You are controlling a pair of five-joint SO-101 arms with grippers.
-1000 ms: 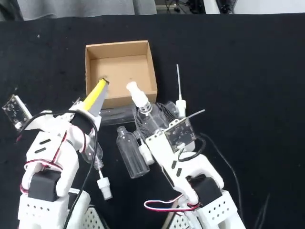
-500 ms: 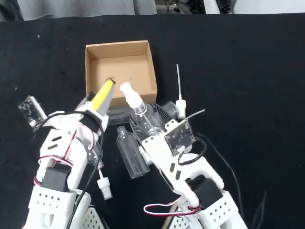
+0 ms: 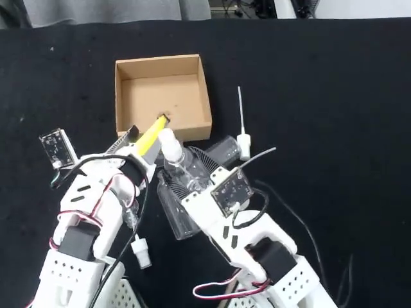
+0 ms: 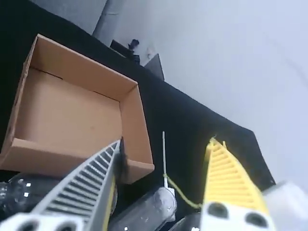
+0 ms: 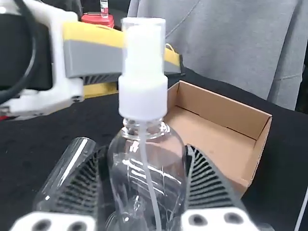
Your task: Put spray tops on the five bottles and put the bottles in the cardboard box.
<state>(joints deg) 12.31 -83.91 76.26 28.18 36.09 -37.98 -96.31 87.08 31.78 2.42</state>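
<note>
– So, the right tool (image 5: 144, 150) first: what has it got?

– I see it closed about the body of a clear bottle (image 5: 144, 168), one finger on either side, holding it upright. A white spray top (image 5: 143, 82) sits on the neck, and its tube runs down inside the bottle.

– And where is that bottle?

– From the high view it is just short of the near wall of the cardboard box (image 3: 205, 96), outside it. I cannot tell whether its base rests on the black tabletop (image 3: 334, 96).

– Left tool?

– The left tool (image 4: 164, 144) has its fingers wide apart with nothing between them. It points toward the box. Its yellow finger (image 3: 153, 131) lies just beside the spray top, and I cannot tell whether they touch.

– Other items?

– A second bottle (image 3: 176, 215) lies on its side between the two arms. A third bottle (image 3: 221, 149) lies by the box corner nearer the right arm. A loose spray top (image 3: 243, 138) sits just beside it, with its tube pointing away from the arms. A further spray top (image 3: 140, 250) lies near the left arm's base, next to a fourth bottle (image 3: 131, 215) partly hidden under that arm. I cannot tell whether those two are joined.
</note>
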